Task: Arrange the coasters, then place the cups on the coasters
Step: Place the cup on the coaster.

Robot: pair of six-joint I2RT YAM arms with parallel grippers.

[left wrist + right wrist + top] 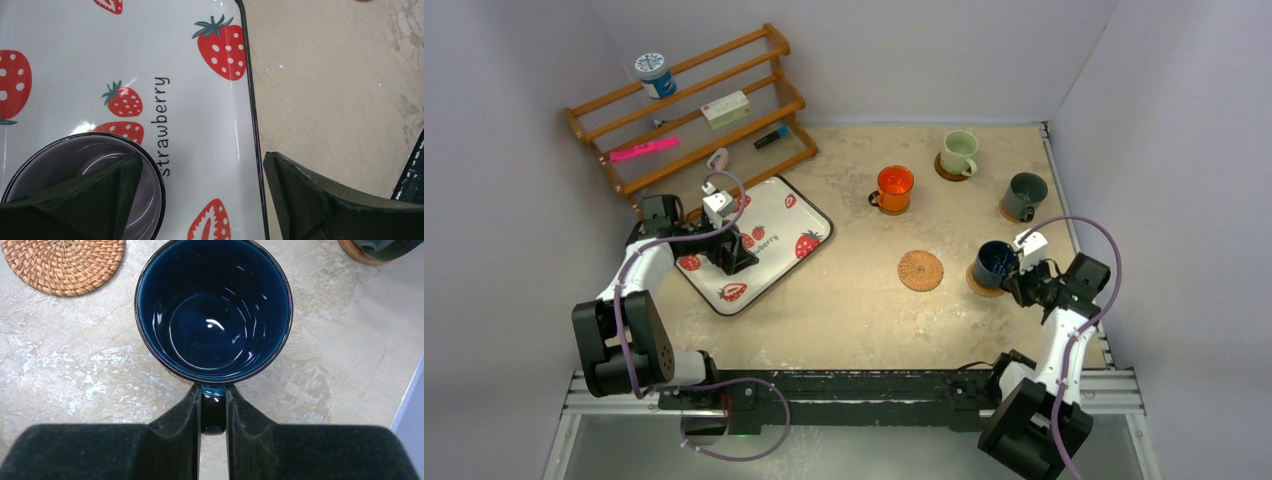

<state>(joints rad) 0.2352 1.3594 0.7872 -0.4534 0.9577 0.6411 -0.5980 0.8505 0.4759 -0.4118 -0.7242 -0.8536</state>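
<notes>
Top external view shows a beige table (pixel 854 310) boxed in by pale walls, with a wooden rack (pixel 694 100) at its far left corner. Just in front of the rack lies a white strawberry-print tray (pixel 829 222), set at an angle. The left gripper (pixel 736 255) hangs above this tray with its fingers spread wide and nothing between them. In the left wrist view, one finger (pixel 90 200) overlaps the mouth of the translucent purple-grey cup (pixel 65 160), which stands on the tray, and the other finger lies past the tray's rim. On the right side, the right gripper (pixel 1016 275) is pressed together on the handle of the dark blue cup (pixel 996 262). This cup stands upright over a brown coaster (pixel 977 287) that peeks out beneath it. Farther back, the orange cup (pixel 894 188), the pale green cup (pixel 959 152) and the dark grey-green cup (pixel 1026 195) stand well apart from one another, each with a brown disc showing under it. The woven wicker coaster (pixel 920 270) lies bare, just left of the dark blue cup.
</notes>
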